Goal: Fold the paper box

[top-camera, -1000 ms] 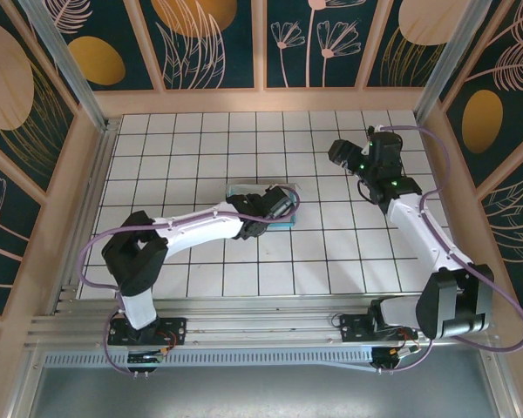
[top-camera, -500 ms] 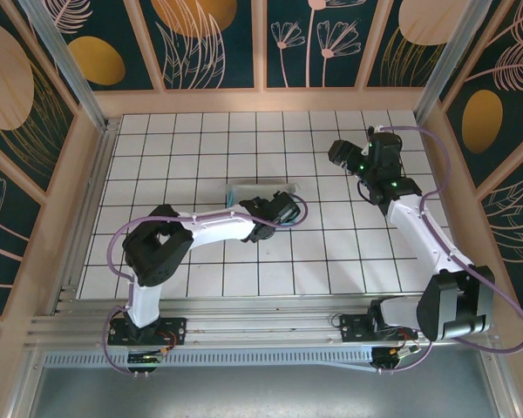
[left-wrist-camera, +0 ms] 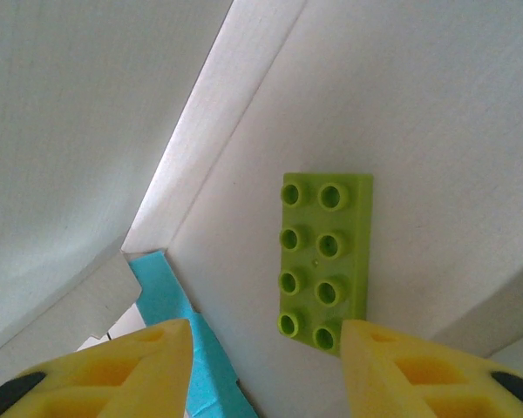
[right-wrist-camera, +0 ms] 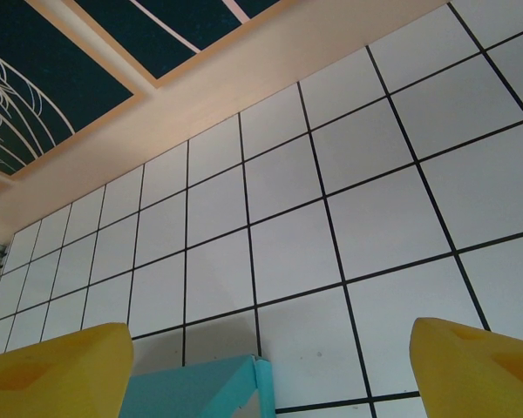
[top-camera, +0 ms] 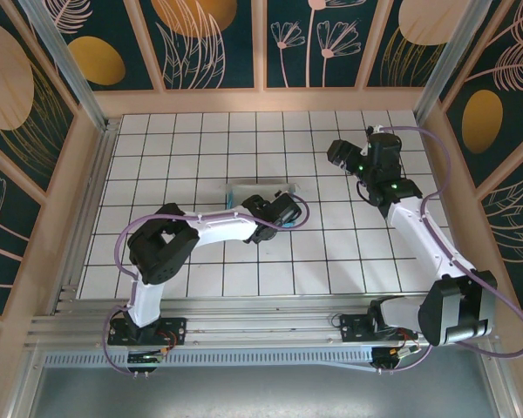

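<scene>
While the left gripper [left-wrist-camera: 266, 353] hangs, jaws apart and empty, over the paper box [top-camera: 260, 186] mid tiled table [top-camera: 331, 261], a green toy brick [left-wrist-camera: 325, 261] lies inside; the right gripper [top-camera: 336, 153] gapes empty.

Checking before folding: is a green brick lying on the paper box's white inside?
Yes, a green studded brick lies on the white inner panel of the paper box.

The paper box [left-wrist-camera: 418, 104] is thin matt card, white and faintly grainy inside, flat teal outside. The studded lime-green brick [left-wrist-camera: 325, 261] is smooth moulded plastic with a slight gloss. The left claw [left-wrist-camera: 266, 370] has matt yellow plastic fingers. The tiled surface [right-wrist-camera: 375, 148] looks smooth and faintly sheened.
</scene>
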Available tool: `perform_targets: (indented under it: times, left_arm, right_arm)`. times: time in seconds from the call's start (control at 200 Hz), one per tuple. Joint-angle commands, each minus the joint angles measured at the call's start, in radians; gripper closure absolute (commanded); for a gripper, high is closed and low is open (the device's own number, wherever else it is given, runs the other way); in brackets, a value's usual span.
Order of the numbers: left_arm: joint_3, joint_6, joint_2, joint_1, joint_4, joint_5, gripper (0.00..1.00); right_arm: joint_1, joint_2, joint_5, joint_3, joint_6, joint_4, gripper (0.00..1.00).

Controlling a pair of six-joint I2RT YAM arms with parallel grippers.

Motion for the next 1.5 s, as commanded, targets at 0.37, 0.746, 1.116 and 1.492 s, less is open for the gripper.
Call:
perform_targets:
  times: [0.37, 0.746, 1.116, 1.492]
  left_arm:
    - [0.027, -0.333, -0.417, -0.033, 0.026, 0.285, 0.55]
    - [0.028, -0.809, -0.594, 0.354, -0.055, 0.55, 0.43]
    - [-0.295, -1.198, -0.62, 0.73, 0.185, 1.112, 0.26]
    - [-0.314, -1.168, -0.456, 0.732, 0.285, 1.245, 0.32]
  right_arm:
    - [0.028, 0.018, 0.016, 0.048, 0.018, -0.051, 0.17]
    - [0.058, 0.227, -0.242, 0.294, 0.064, -0.275, 0.16]
    - [0.062, 0.347, -0.446, 0.295, 0.165, -0.329, 0.24]
    - [0.12, 0.38, -0.448, 0.209, 0.234, -0.236, 0.33]
